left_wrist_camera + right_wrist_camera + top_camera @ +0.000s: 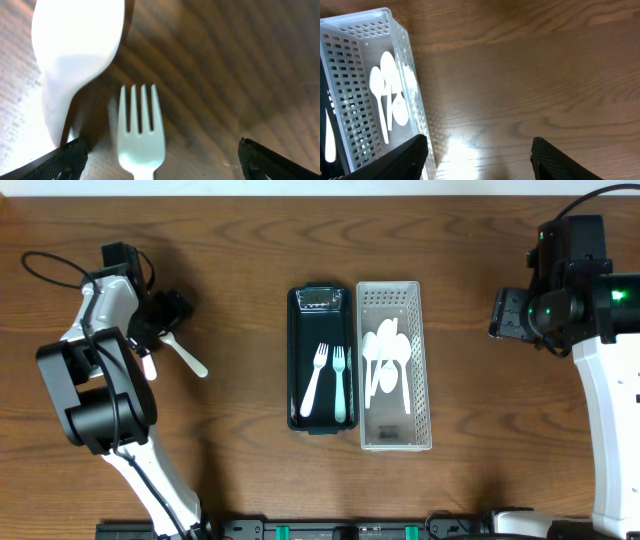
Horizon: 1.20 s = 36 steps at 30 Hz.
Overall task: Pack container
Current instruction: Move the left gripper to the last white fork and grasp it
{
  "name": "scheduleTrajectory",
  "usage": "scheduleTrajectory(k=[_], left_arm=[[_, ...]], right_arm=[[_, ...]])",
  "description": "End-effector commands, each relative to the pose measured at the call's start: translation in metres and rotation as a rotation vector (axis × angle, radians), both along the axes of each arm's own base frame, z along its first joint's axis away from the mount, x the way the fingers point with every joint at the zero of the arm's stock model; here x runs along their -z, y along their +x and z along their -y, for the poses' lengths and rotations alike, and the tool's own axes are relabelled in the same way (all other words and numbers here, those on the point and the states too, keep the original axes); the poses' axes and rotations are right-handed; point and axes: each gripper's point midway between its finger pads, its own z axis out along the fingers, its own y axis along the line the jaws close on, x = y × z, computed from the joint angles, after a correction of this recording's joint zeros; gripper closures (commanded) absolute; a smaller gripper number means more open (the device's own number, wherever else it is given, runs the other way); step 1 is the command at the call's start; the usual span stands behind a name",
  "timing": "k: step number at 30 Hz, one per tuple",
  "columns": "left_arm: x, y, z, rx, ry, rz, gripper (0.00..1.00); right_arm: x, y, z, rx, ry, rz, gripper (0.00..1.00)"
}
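Note:
My left gripper (165, 315) is open low over the table at the far left. In the left wrist view a pale fork (141, 130) lies between its open jaws (160, 165), untouched, with a white spoon (75, 55) next to it on the left. That spoon (186, 354) also shows in the overhead view. A dark green tray (297, 360) at the centre holds two forks (330, 380). A white perforated basket (426, 360) beside it holds several white spoons (388, 352). My right gripper (503, 315) is open and empty, right of the basket (350, 60).
Bare wooden table lies between the left gripper and the tray, and between the basket and the right arm. The jaws (480, 155) in the right wrist view hang over bare wood. A black cable (50, 265) loops at the far left.

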Motion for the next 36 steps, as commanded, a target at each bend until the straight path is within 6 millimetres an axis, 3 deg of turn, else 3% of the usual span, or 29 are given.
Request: scheduleTrajectory(k=[1, 26, 36], left_arm=[[0.013, -0.009, -0.006, -0.021, 0.025, -0.060, 0.02], [0.013, -0.007, -0.018, -0.070, 0.072, -0.052, 0.02], [0.030, -0.013, -0.016, -0.066, 0.064, -0.096, 0.02]], right_arm=[[0.002, -0.001, 0.002, 0.020, 0.008, -0.005, 0.30], [0.006, -0.012, 0.002, 0.020, 0.006, -0.054, 0.30], [0.006, -0.013, 0.002, 0.020, 0.006, -0.057, 0.30]])
